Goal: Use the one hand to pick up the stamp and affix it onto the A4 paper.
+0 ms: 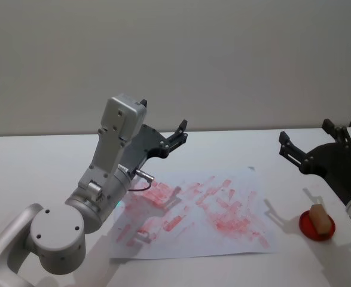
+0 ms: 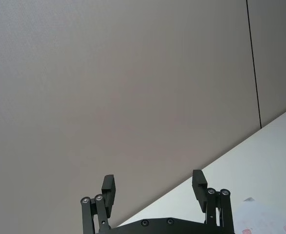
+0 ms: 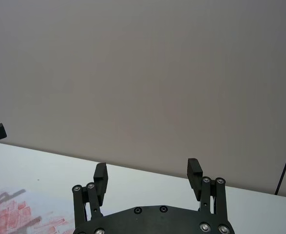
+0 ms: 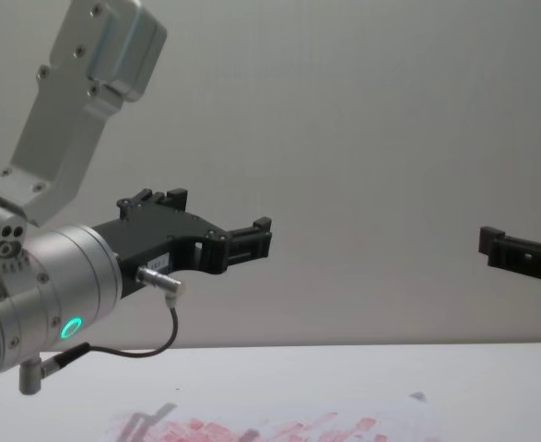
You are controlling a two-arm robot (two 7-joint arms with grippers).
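**Right gripper [image 1: 303, 132] spread wide, stamp lying below and behind its tips**

Head view: the right gripper hangs over the white table [image 1: 43, 149] with its jaws apart and nothing between them. The stamp [image 1: 321, 217], a tan block, stands on a round red ink pad [image 1: 307, 228]. It lies beneath this gripper, back toward the robot's body, with its long axis running slantwise. The A4 paper [image 1: 235, 236] lies to the gripper's left. The left gripper [image 1: 178, 136] hangs beyond the paper, well apart from the stamp, so the right arm is judged the nearer.

Left wrist view: the left gripper [image 2: 153, 183] has its jaws apart and empty, pointing at the wall, with a corner of the paper [image 2: 274, 222] beneath.

Right wrist view: the right gripper [image 3: 147, 173] is spread and points past the table edge.

Chest view: both grippers are held level, high above the paper [image 4: 252, 429].
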